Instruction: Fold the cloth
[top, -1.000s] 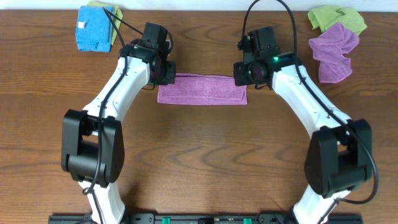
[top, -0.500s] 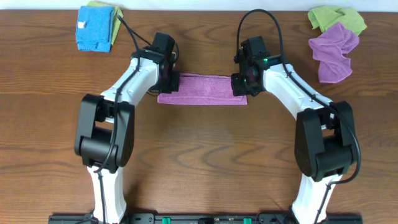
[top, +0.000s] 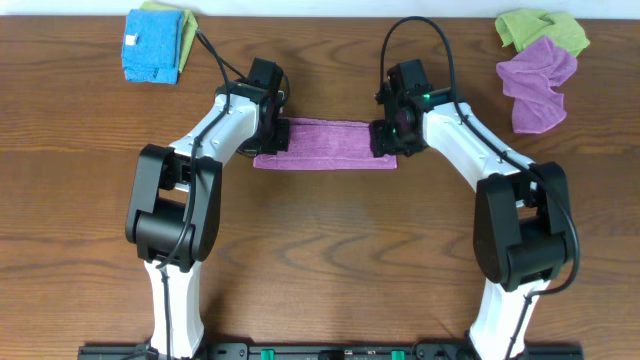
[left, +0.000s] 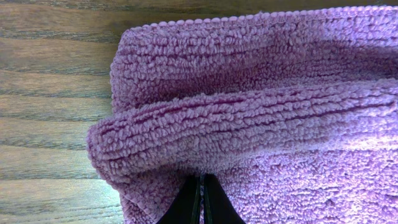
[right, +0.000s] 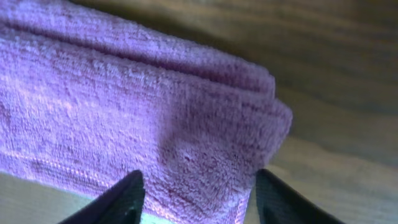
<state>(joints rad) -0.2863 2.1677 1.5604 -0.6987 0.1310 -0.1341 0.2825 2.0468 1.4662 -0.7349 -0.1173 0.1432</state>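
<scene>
Low in frame, my left gripper (left: 200, 198) pinches the purple cloth (left: 261, 124) at its curled end, my right gripper (right: 198, 190) gapes wide over the other end, and the cloth lies as a strip across the wooden table (top: 320, 250), upper middle.

A brown wooden table with dark streaked grain (top: 320, 250) is filling nearly the whole overhead view. Soft, even light is falling on it, casting only faint shadows. A narrow pale strip (top: 300, 5) is running along its far edge, and a black mounting rail (top: 330, 351) is lying across its near edge.
</scene>
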